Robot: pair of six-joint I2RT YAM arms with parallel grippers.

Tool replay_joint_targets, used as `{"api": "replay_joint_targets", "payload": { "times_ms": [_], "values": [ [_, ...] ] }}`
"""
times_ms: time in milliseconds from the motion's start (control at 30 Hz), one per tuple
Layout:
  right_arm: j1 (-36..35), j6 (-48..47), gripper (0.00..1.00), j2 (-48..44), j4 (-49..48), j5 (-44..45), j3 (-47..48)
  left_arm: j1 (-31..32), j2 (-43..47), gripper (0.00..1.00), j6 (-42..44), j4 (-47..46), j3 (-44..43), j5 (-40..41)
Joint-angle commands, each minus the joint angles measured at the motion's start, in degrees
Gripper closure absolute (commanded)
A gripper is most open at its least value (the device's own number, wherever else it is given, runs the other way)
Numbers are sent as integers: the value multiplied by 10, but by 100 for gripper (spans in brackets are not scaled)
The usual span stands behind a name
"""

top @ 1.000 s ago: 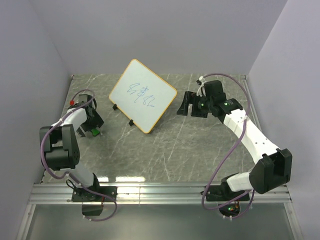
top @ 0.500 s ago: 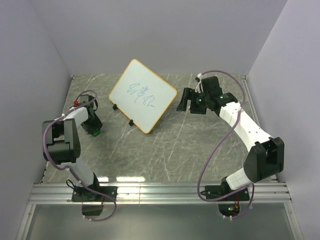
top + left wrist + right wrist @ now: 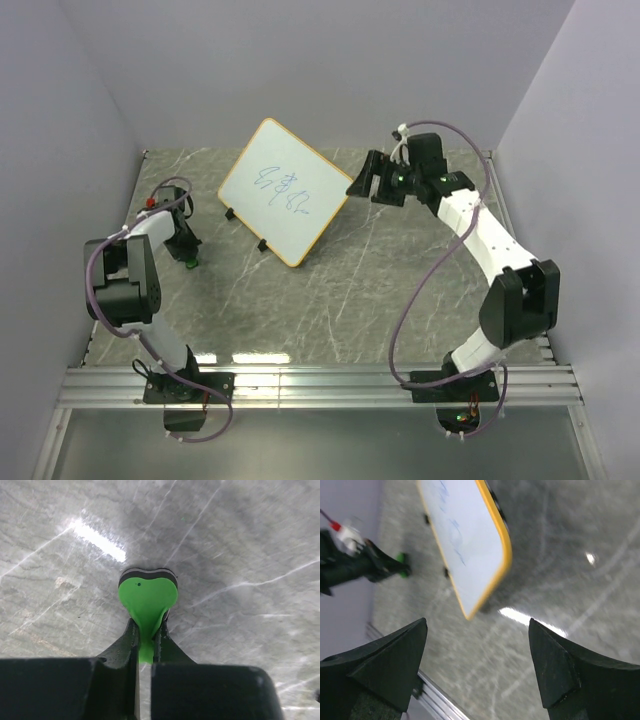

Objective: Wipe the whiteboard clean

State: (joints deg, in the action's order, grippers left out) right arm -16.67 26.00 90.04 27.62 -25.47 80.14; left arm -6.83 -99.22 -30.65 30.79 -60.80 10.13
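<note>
The whiteboard (image 3: 285, 192) stands tilted at the back of the table on small black feet, with an orange frame and blue writing across its middle. At the far left my left gripper (image 3: 188, 255) is down at the tabletop. In the left wrist view it (image 3: 148, 622) is shut on a green eraser (image 3: 147, 597) with a dark underside, which rests on the marble. My right gripper (image 3: 362, 183) stands open beside the board's right corner, its fingers apart with nothing between them (image 3: 477, 625). The right wrist view shows the whiteboard (image 3: 465, 540) ahead and the eraser (image 3: 401, 557) far off.
Grey marble tabletop (image 3: 380, 290) with lilac walls on three sides. A metal rail (image 3: 320, 385) runs along the near edge by the arm bases. The left wall lies close to the left arm (image 3: 125, 280).
My left gripper has closed on the green eraser. The right arm has swung back and left, bringing its open gripper up to the whiteboard's right corner.
</note>
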Motion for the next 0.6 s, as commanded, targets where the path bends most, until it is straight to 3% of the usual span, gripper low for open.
{"api": "replay_joint_targets", "payload": {
  "times_ms": [0, 333, 567],
  "values": [
    [20, 45, 12, 35, -104, -75, 58, -2, 9, 100, 0, 1, -40, -30],
    [42, 88, 14, 239, -104, -136, 244, 17, 39, 100, -26, 67, -167, -87],
    [16, 113, 19, 242, -142, -157, 188, 115, 24, 100, -50, 81, -245, -84]
  ]
}}
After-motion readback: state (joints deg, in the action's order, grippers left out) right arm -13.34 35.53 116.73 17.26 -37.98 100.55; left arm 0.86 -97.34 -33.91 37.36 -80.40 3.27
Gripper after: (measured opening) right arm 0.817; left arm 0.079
